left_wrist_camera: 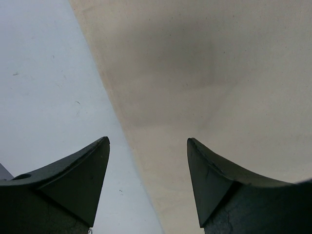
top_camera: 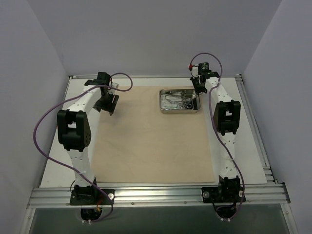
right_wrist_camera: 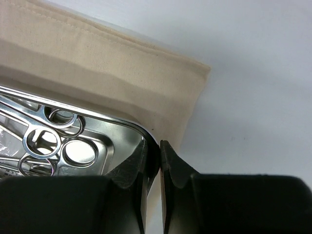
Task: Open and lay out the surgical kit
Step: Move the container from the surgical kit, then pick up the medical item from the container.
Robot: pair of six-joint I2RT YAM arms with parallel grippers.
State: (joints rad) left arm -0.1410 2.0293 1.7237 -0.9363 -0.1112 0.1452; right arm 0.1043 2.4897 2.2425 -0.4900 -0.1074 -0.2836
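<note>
The beige cloth wrap (top_camera: 151,141) lies spread flat on the table. The steel tray (top_camera: 161,101) stands on its far right corner, with scissor-handled clamps (top_camera: 176,100) inside. My right gripper (top_camera: 199,87) is shut on the tray's right rim. In the right wrist view my right gripper (right_wrist_camera: 154,144) pinches the rim (right_wrist_camera: 122,123), beside the clamps' finger rings (right_wrist_camera: 48,139) and the cloth's hemmed corner (right_wrist_camera: 97,68). My left gripper (top_camera: 111,105) is open and empty over the cloth's far left edge. In the left wrist view my left gripper (left_wrist_camera: 148,141) hangs above the cloth (left_wrist_camera: 219,73). Tweezers and packets are not clearly visible.
The white table top (top_camera: 73,146) shows as strips round the cloth, and in the left wrist view (left_wrist_camera: 39,97). Grey walls close in the back and both sides. An aluminium rail (top_camera: 156,195) runs along the near edge with both arm bases.
</note>
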